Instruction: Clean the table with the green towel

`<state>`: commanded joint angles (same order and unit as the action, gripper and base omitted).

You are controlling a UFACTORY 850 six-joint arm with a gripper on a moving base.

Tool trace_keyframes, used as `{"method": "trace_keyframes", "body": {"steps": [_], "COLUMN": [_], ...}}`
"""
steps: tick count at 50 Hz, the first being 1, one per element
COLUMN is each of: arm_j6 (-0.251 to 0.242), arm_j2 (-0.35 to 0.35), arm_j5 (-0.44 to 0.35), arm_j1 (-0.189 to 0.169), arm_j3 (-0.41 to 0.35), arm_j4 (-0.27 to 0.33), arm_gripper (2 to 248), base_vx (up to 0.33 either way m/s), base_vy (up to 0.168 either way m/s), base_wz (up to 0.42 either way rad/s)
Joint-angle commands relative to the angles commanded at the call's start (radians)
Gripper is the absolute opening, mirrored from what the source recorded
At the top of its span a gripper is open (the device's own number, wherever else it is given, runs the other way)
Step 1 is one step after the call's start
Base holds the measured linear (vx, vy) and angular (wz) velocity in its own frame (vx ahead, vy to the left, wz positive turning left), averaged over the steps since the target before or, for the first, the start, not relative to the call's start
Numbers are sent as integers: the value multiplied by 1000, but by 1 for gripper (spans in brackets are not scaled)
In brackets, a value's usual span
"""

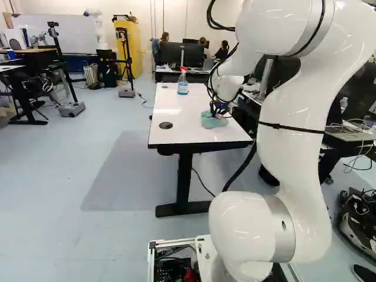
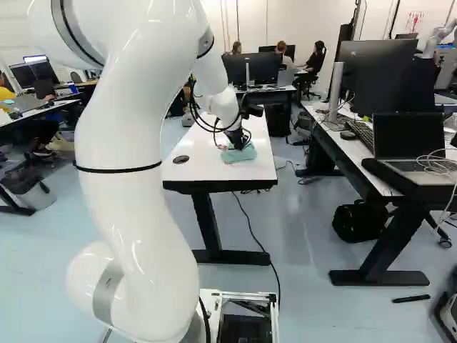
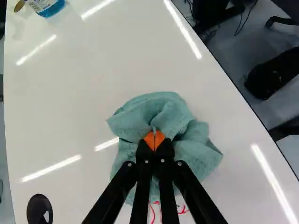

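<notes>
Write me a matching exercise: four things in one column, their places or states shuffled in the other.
Things:
1. green towel
2. spray bottle
3. cable grommet
4. red marks

Places and states:
A. black and round, set into the tabletop
B. on the tabletop, right beside the crumpled cloth
C. bunched up and pinched by the tool
D. upright, with blue liquid inside

Right pairs: 1-C, 2-D, 3-A, 4-B

L & R base cams: behind white jointed arm (image 1: 288,158), either side, facing ahead, slightly down; both get glossy white rectangular table (image 1: 176,106). Wrist cam: close above same table, facing down.
</notes>
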<state>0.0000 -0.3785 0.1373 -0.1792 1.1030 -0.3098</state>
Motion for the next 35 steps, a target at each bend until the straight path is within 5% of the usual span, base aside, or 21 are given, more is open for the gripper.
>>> {"method": "trace_keyframes", "body": {"steps": [35], "arm_j6": [0], "arm_j2": [80], "arm_j5": [0], "arm_j1": [78], "arm_j3": [-100], "arm_j4": [0], "arm_gripper": [20], "base_vx": [0], "base_vy": [0], "base_wz": [0]}}
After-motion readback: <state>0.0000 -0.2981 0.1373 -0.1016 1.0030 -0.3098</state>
